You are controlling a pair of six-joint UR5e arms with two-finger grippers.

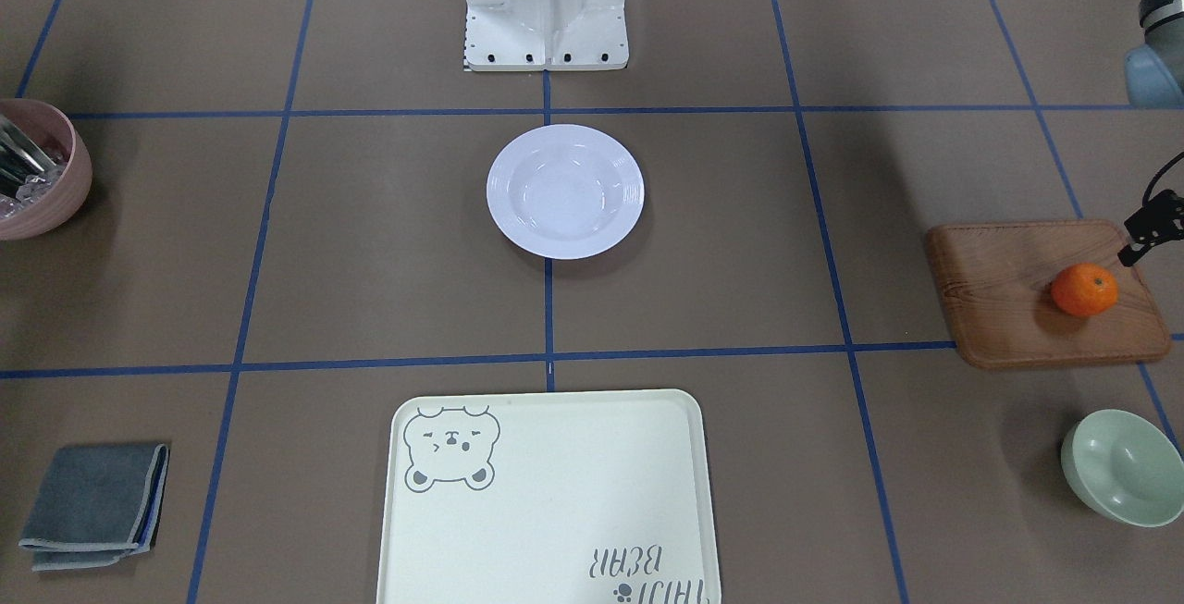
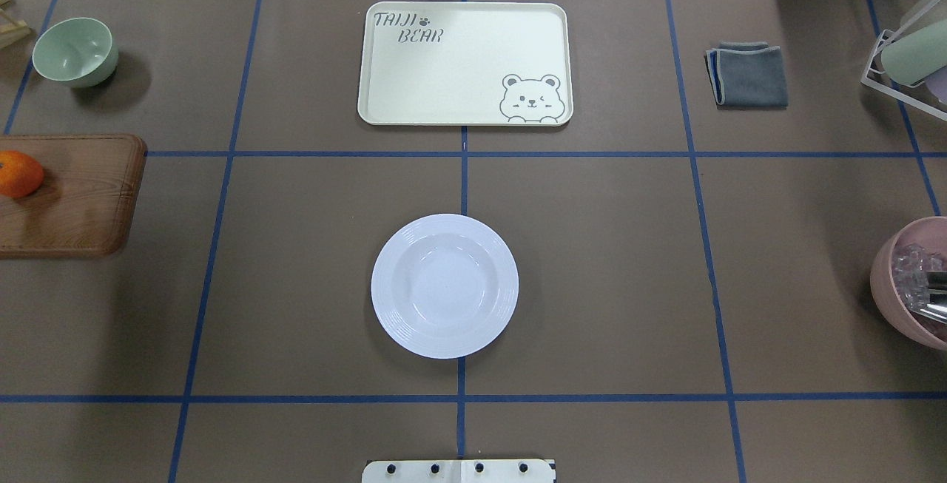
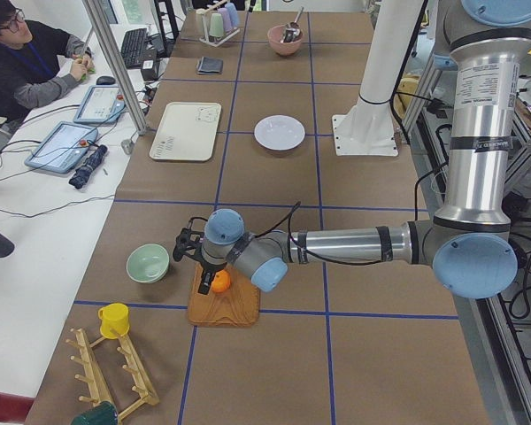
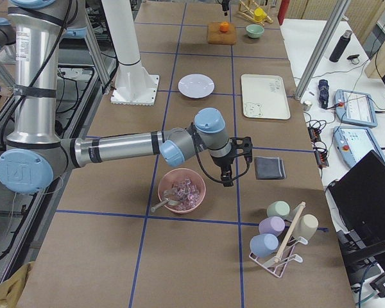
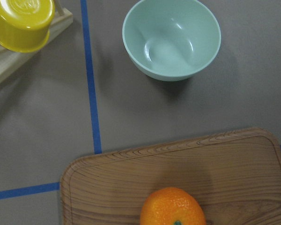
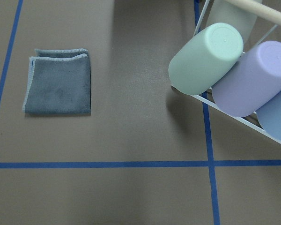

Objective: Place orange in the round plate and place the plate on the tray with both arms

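The orange (image 1: 1084, 290) lies on a brown wooden board (image 1: 999, 308) at the table's left end, and it fills the bottom edge of the left wrist view (image 5: 173, 208). My left gripper (image 3: 203, 276) hangs just above and beside it; it is open. The round plate (image 2: 444, 285) sits empty at the table's middle, near the base mount. The tray (image 2: 459, 61) lies empty beyond it. My right gripper (image 4: 226, 178) hovers over bare table between a pink bowl and a grey cloth, open.
A pale-green bowl (image 1: 1124, 467) stands past the board, with a yellow cup (image 5: 21, 21) on a wooden rack nearby. At the right end are the pink bowl (image 2: 914, 287), a folded grey cloth (image 2: 749, 74) and a cup rack (image 6: 234, 70). A person (image 3: 26, 66) sits across the table.
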